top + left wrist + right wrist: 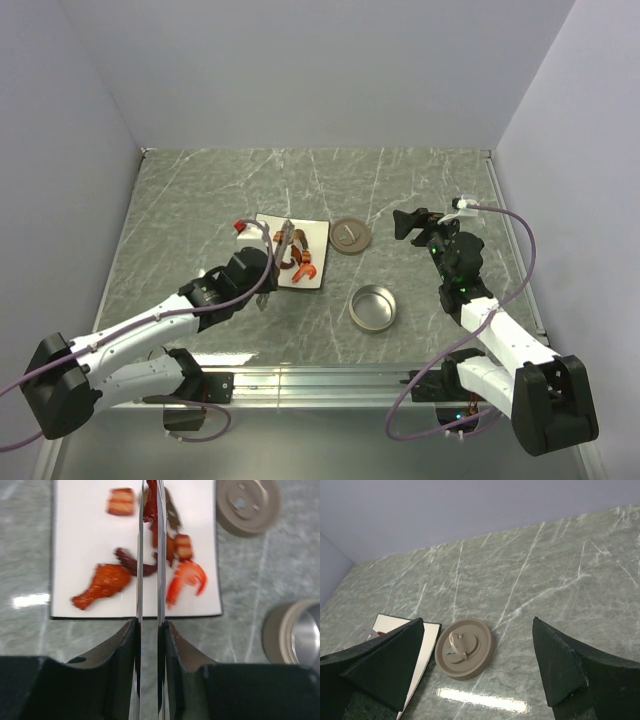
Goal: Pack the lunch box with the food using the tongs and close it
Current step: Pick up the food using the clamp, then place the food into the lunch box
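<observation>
My left gripper is shut on the tongs, pressing their two thin silver arms close together. The arms reach out over the white plate. Their tips meet on a red piece of food at the plate's far side. More of the food lies on the plate: a drumstick-shaped piece, a shrimp, and cubes. The lunch box stands open and looks empty, right of the plate. Its lid lies apart, left of my open right gripper.
The marble table ends in a metal rail at the near edge. Grey walls close in the back and both sides. The right arm's cable loops beside its wrist.
</observation>
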Motion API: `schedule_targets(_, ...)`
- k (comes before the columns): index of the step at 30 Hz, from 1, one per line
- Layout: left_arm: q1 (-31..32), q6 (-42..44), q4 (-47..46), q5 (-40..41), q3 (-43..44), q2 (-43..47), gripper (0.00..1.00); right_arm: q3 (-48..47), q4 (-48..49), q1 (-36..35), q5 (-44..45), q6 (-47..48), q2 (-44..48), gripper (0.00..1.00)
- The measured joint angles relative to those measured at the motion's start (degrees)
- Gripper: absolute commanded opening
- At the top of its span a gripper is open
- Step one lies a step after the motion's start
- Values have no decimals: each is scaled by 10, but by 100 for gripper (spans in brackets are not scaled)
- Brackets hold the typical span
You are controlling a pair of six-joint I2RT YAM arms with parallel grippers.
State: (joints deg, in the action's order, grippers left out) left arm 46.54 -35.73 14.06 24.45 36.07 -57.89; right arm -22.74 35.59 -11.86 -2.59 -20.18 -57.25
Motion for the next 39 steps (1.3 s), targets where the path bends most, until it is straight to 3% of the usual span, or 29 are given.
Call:
schedule_targets(18,161,34,-76,-103,0,-13,21,0,-15,0,17,-4,17,95)
schedule_targets(29,225,50,-102,-133,-1,-4,22,0,-27,0,30,-6,19,95)
schedule_targets(32,231,51,-102,-138,-1,-4,24,0,-29,0,31,-6,20,95)
schedule_targets(39,238,51,-101,-142,-1,-11,41,0,-35,0,33,-9,24,95)
